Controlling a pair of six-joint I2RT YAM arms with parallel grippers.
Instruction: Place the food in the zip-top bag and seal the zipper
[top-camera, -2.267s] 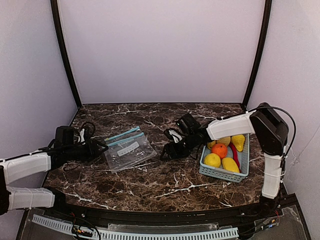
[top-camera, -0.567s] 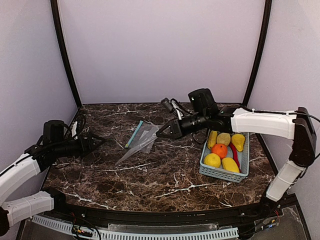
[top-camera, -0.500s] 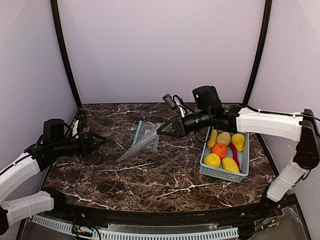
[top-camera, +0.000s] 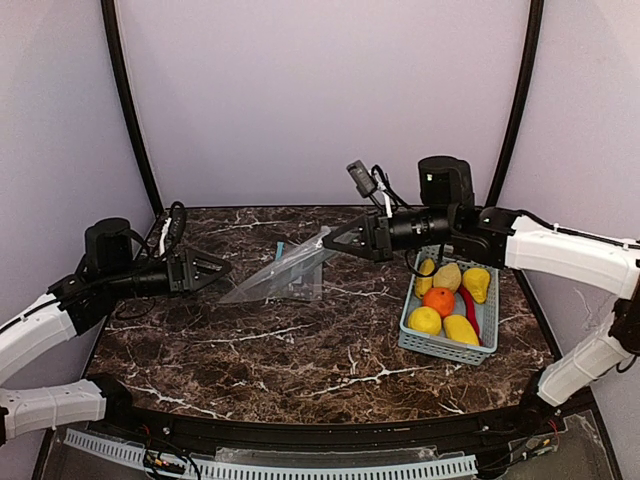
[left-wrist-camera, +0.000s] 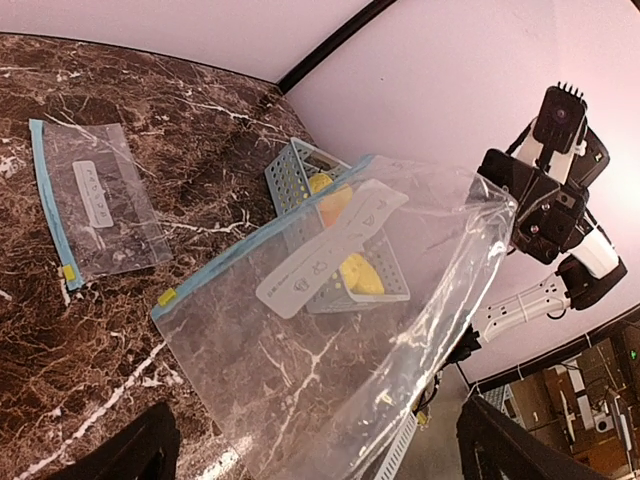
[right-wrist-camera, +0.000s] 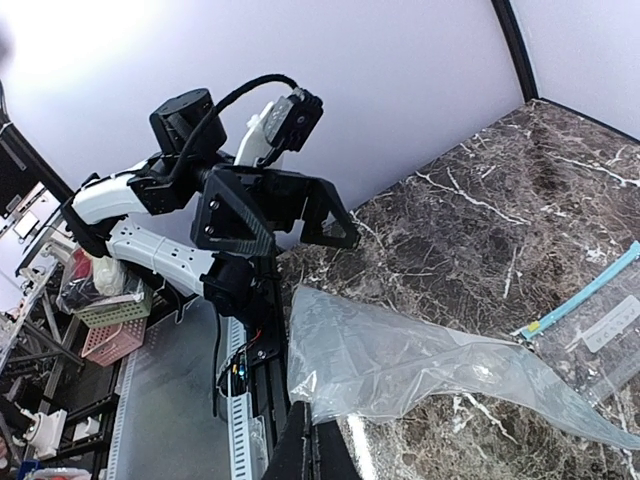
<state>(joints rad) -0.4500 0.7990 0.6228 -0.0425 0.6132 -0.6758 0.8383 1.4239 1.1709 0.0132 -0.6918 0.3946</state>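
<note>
Overhead, the right gripper (top-camera: 330, 243) is clamped on one corner of the bag (top-camera: 275, 277). It holds the bag up off the table (top-camera: 300, 360), so the bag slopes down toward the left gripper (top-camera: 213, 272). In the right wrist view only the dark tips of its fingers (right-wrist-camera: 310, 455) show. They are pressed together at the bottom edge of the frame, with crumpled plastic pinched between them.

The left gripper is spread wide and holds nothing. In its own wrist view its fingers are cut down to two dark corners at the bottom, and the bag fills the view ahead of them. Whether the bag's lower edge touches the table cannot be told. A blue zipper strip shows along one edge of the bag, but whether the mouth is open or sealed is hard to make out.

A second bag (left-wrist-camera: 95, 195) lies flat on the table, partly hidden from above by the raised one.

The food (top-camera: 460, 328) all sits in the basket (top-camera: 440, 347) at the right, apart from the bag. It includes an orange (top-camera: 438, 300) and a chili (top-camera: 469, 308) half buried among yellow pieces. From the left wrist, the basket and a little yellow show partly past the bag's edge and partly through the plastic.
</note>
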